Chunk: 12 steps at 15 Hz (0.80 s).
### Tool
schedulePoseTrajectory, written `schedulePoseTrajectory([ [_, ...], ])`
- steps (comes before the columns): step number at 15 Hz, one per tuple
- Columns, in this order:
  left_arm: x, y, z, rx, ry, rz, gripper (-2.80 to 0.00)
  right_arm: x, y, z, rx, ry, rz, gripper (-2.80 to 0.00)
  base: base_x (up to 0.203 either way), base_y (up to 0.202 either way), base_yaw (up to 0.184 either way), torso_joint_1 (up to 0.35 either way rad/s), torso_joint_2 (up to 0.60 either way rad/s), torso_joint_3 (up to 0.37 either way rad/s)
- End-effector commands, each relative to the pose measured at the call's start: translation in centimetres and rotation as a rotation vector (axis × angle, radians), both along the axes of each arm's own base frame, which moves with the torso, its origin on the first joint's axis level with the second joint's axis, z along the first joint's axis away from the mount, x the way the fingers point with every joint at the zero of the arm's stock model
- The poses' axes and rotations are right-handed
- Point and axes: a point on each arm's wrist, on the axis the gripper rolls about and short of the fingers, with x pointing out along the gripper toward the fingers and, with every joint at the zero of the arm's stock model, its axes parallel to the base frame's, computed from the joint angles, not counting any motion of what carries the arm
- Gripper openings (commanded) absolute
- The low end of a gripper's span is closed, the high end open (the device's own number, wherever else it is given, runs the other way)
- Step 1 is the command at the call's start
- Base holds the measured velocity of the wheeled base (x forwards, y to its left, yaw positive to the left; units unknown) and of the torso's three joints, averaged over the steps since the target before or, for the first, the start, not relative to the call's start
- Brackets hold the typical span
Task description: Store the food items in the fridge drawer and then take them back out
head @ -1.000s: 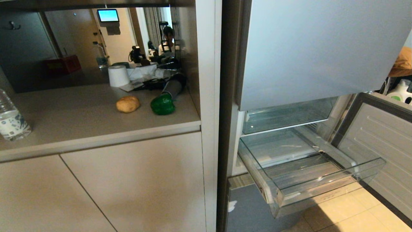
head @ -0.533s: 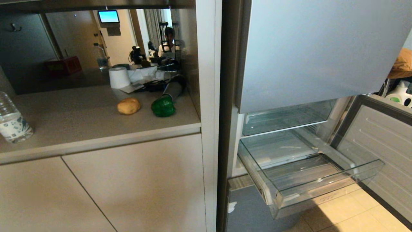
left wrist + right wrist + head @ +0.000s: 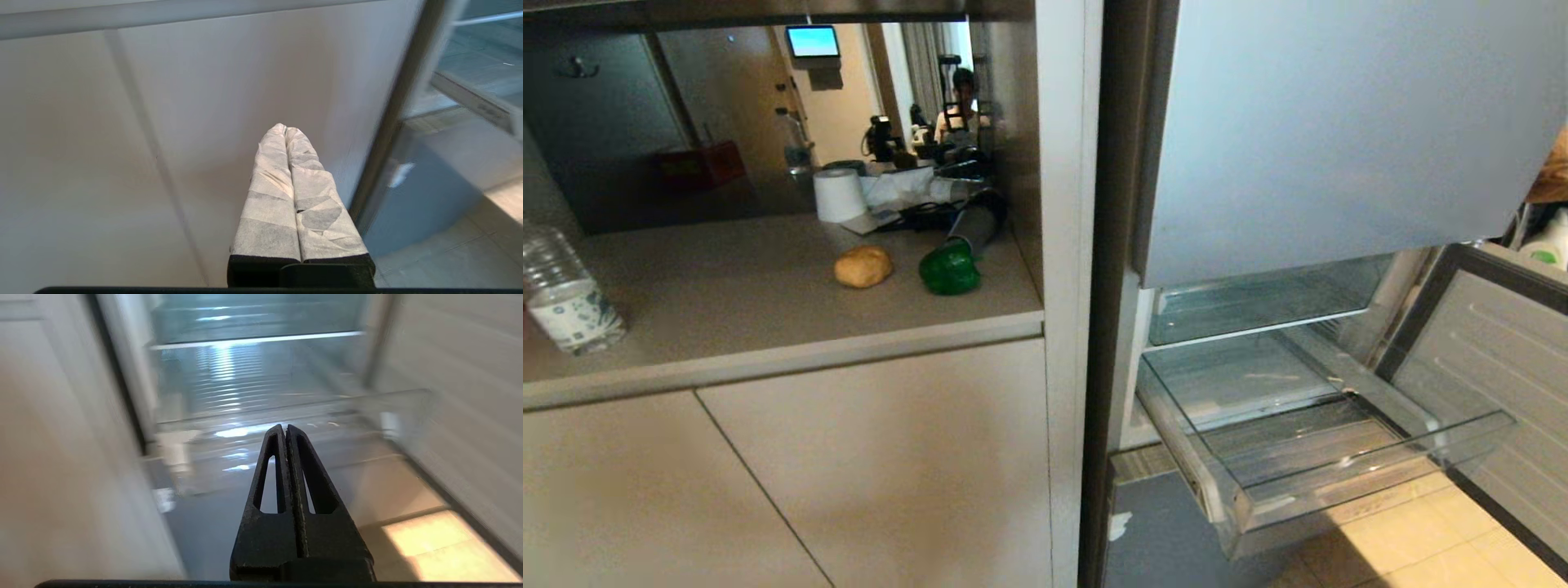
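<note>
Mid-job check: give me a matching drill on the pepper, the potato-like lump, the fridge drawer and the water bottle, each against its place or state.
Things:
1. bell pepper
2. potato-like lump
3. fridge drawer
4. water bottle

Places or states:
A. pulled out, nothing in it
B. far left of the counter
C. on the counter, nearest the fridge-side wall
D. on the counter, between the pepper and the bottle

Pairs: 1-C, 2-D, 3-A, 4-B

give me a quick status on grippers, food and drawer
Left gripper and right gripper shut, empty. Green bell pepper, tan potato on beige counter. Clear plastic fridge drawer open, empty.
</note>
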Motion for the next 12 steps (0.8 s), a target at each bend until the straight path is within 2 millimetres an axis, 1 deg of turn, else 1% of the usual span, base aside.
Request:
schedulePoseTrajectory([
  [1, 0.01, 0.0, 0.01, 0.0, 0.001, 0.0, -2.8, 0.27, 0.0, -0.88, 0.003, 0.032, 0.0, -2.8, 0.0, -0.006, 0.159, 0.004, 0.0, 0.002],
  [5, 0.01, 0.0, 0.01, 0.0, 0.001, 0.0, -2.8, 0.27, 0.0, -0.88, 0.004, 0.032, -0.001, -2.8, 0.001, -0.01, 0.171, 0.008, 0.0, 0.002],
  [7, 0.01, 0.0, 0.01, 0.0, 0.001, 0.0, -2.8, 0.27, 0.0, -0.88, 0.003, 0.032, 0.0, -2.8, -0.001, -0.01, 0.108, 0.004, 0.0, 0.002],
  [10, 0.01, 0.0, 0.01, 0.0, 0.001, 0.0, -2.8, 0.27, 0.0, -0.88, 0.0, 0.032, 0.0, -2.8, 0.0, 0.0, 0.0, 0.0, 0.0, 0.0],
  [12, 0.01, 0.0, 0.01, 0.0, 0.001, 0.0, -2.8, 0.27, 0.02, -0.89, -0.033, 0.033, 0.005, -2.8, 0.0, 0.0, 0.0, 0.0, 0.0, 0.0],
])
